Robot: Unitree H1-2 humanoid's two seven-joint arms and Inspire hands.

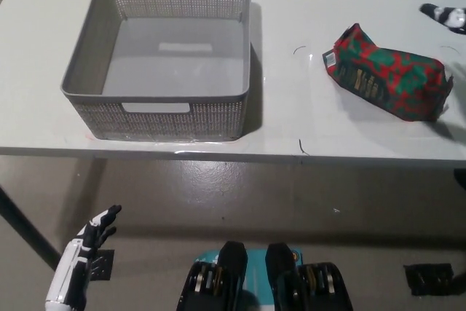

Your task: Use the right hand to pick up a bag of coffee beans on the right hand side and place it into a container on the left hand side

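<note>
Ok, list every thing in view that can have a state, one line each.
Grey mesh basket: upright on the white table, nothing inside.
Red and green coffee bag: lying on its side on the table, sealed, not held.
Right hand: only a tip shows at the right edge, above the bag; grip cannot be told.
Left hand: low at lower left, below table level, open, holding nothing.

The bag (386, 81) is red and green with a dark label panel and a small white tag at one end. It's lying flat on its side on the white table (306, 5), slanted a bit, well to the right of the basket (95, 63). The basket is grey mesh plastic, rectangular, upright, with cut-out handles, and nothing's inside it. It sits close to the table's front edge.
</note>
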